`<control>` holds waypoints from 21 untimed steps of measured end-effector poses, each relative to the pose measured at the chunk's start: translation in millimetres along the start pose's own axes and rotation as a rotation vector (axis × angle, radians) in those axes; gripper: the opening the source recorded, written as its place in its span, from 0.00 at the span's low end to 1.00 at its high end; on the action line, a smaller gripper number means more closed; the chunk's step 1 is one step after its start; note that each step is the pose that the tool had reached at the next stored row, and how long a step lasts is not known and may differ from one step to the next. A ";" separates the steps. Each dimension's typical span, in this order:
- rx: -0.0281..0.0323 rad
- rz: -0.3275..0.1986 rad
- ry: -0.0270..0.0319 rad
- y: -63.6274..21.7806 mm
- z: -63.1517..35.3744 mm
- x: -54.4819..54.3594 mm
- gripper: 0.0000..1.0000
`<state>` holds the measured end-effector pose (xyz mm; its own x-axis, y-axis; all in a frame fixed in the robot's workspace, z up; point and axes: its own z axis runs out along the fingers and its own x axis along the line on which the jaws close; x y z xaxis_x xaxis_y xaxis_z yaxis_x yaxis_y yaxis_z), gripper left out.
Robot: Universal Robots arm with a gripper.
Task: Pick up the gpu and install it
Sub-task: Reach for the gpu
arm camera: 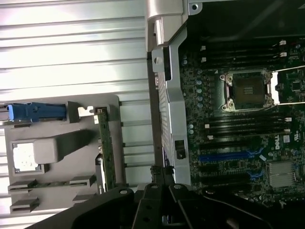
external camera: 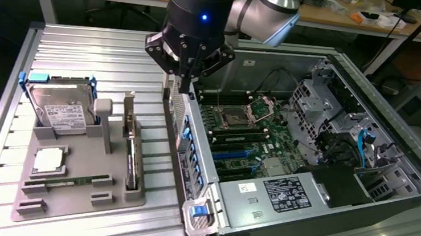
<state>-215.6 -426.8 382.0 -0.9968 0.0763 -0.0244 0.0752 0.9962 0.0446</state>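
Green gpu point(arm camera: 106, 152) upright near labelled hard drive point(external camera: 62, 111)

Ribbed metal table point(external camera: 95, 45): grey fixture tray point(external camera: 65, 212), open PC case point(external camera: 339, 218).

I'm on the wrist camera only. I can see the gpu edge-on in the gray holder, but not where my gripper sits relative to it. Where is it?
Observer: In the exterior view the gripper hangs shut over the computer case's side wall, to the exterior view's right of the gpu and apart from it.
Operator: Is it holding anything?
Observer: Nothing that I can see. The gpu stands on edge in its slot of the holder.
Operator: What is the blue piece attached to?
Observer: It sits at the edge of a hard drive with a white label, set in the same holder.
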 end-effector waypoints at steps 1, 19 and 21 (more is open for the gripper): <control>-0.0001 0.000 -0.0001 -1.4 0.0 0.1 0.11; 0.0001 0.000 0.0000 -35.2 -1.5 6.6 0.11; -0.0001 0.000 -0.0001 -38.9 -1.6 7.5 0.11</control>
<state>-226.0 -465.0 381.7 -0.9968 0.0762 -0.0245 0.0750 0.9962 0.0447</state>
